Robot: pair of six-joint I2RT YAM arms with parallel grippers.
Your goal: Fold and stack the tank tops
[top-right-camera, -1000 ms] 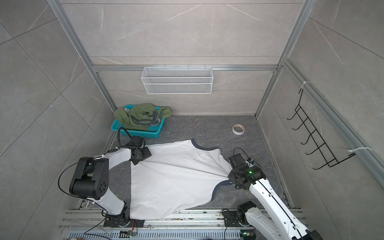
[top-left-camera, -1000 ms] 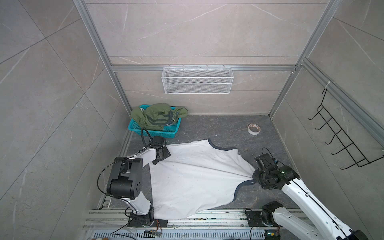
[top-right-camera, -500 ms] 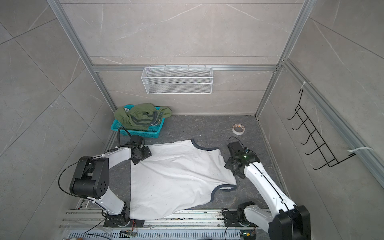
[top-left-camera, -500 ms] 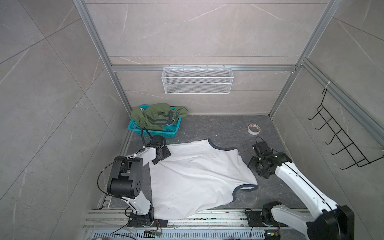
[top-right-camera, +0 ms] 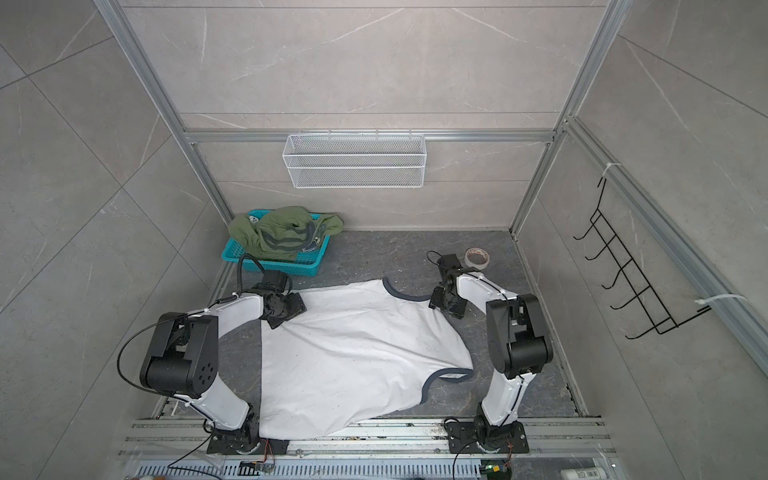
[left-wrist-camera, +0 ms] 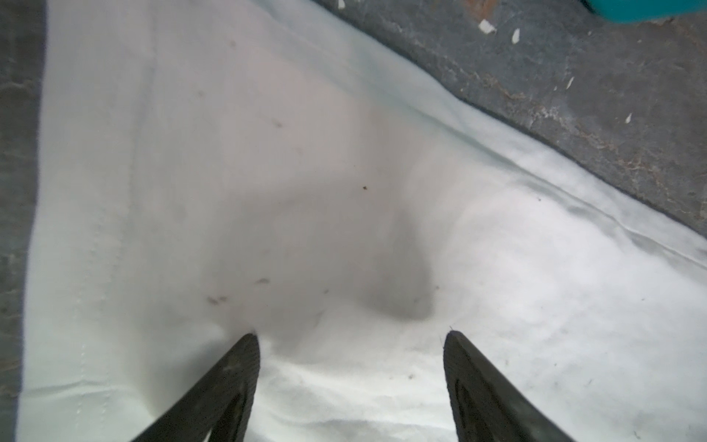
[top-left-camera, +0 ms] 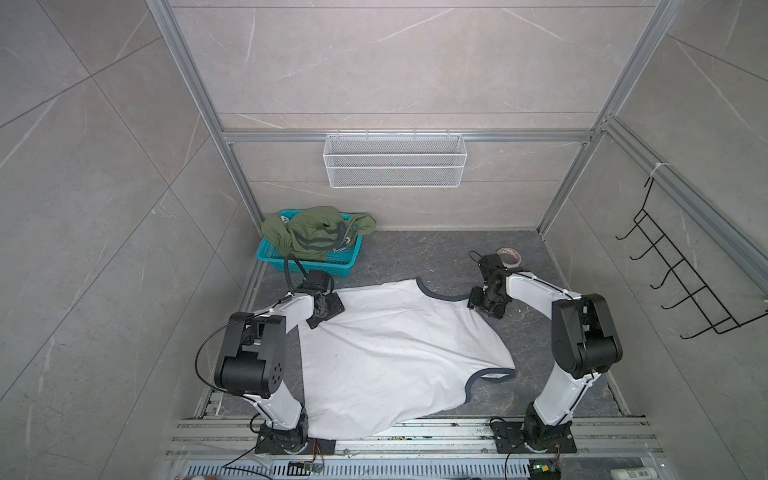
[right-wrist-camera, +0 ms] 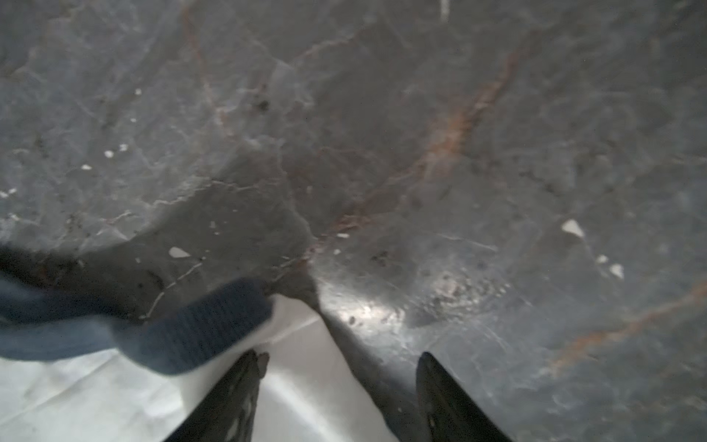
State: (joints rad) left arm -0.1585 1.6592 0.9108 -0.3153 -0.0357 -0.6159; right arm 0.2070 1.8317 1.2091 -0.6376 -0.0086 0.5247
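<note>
We are flattening the white tank top (top-left-camera: 395,353); left end effector (left-wrist-camera: 351,336) and right end effector (right-wrist-camera: 339,354) hang open, empty. Next we likely pinch far corners.

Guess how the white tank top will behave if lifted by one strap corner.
Likely floppy: the white tank top lies flat with soft wrinkles, so it should sag from a single grip point. Probably light, as the thin cloth hugs the floor. It may snag when dragged, since its near edge overlaps the front rail.

No legible txt, labels or nos. in any view.
</note>
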